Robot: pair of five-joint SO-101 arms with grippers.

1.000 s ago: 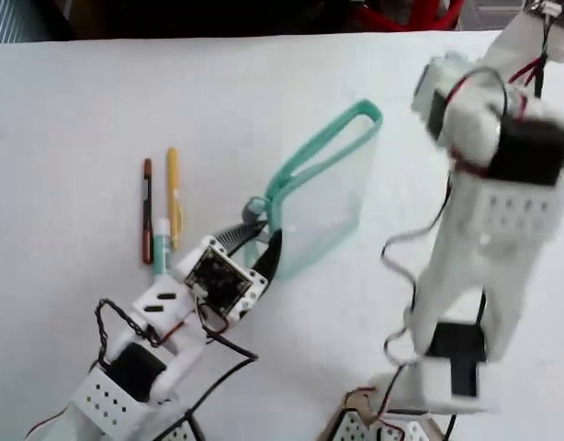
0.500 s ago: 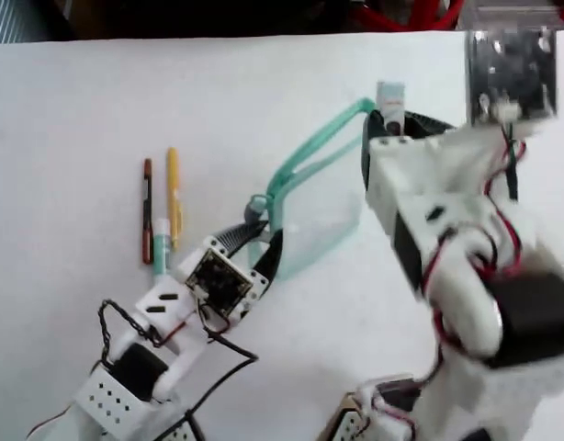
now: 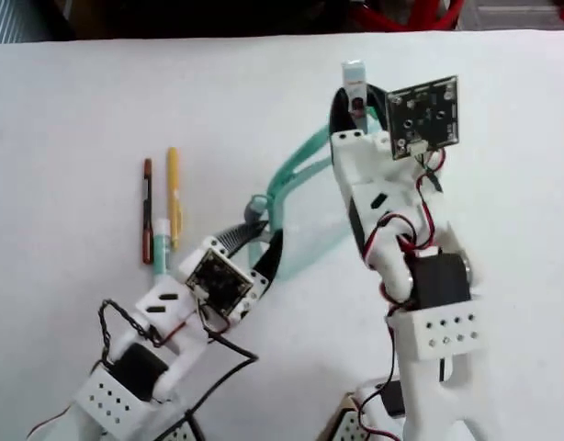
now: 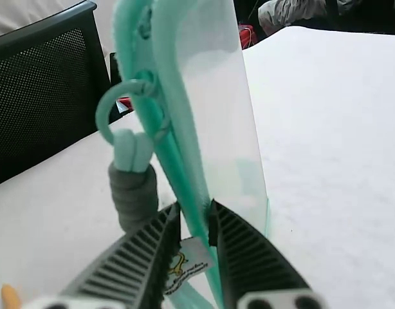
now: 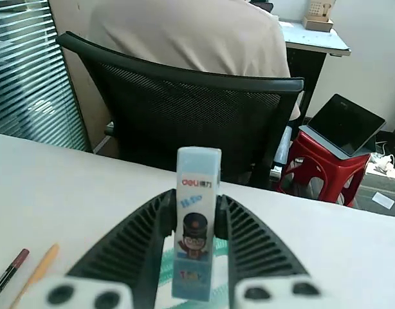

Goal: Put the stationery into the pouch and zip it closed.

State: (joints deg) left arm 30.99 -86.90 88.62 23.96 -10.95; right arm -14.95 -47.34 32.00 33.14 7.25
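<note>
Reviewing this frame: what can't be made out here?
High view: the right arm covers the far end of the pouch, so whether the eraser is over the opening is unclear.
Right wrist view: the right gripper and eraser hide the pouch below.
Left wrist view: the picture's edge cuts off the yellow pen.

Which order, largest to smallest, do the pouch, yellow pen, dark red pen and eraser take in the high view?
1. pouch
2. yellow pen and dark red pen: they look alike in length
3. eraser: smallest, though partly hidden in the right pincer and raised nearer the camera
</note>
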